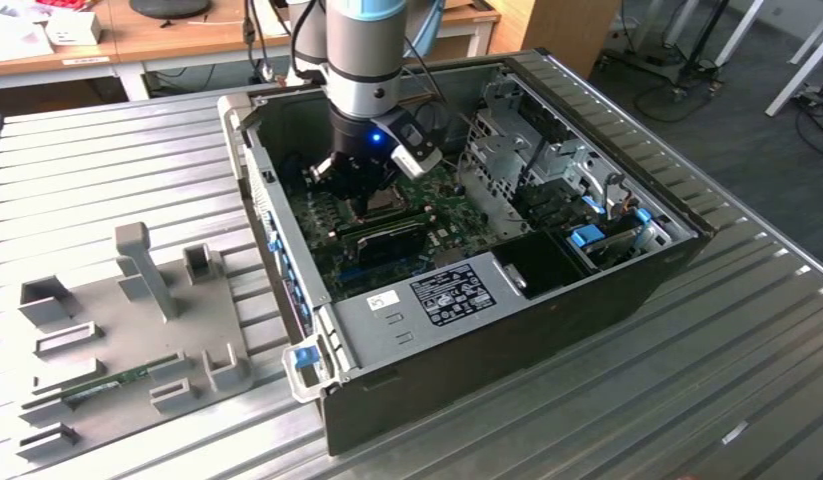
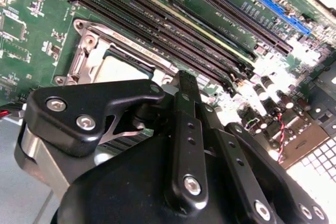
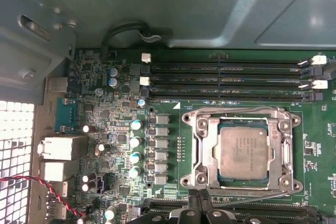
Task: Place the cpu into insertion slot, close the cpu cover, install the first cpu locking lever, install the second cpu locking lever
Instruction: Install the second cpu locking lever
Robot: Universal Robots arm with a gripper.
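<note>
The cpu, a flat grey-brown square chip, lies in the insertion slot on the green motherboard. The cpu cover, a silver frame with a square window, lies flat around the chip. Thin wire levers run along two opposite sides of the frame; one lies beside the memory slots. My gripper sits shut at the socket's edge beside a bank of memory slots, holding nothing. In the second wrist view the black gripper stands just beside the socket, with the pale cpu behind it. In the exterior view the gripper reaches down into the open computer case.
Long black memory slots run beside the socket. Capacitors and a red-black wire lie farther off. The case walls and a drive cage hem in the arm. A grey fixture plate lies on the ribbed metal table at the exterior view's left.
</note>
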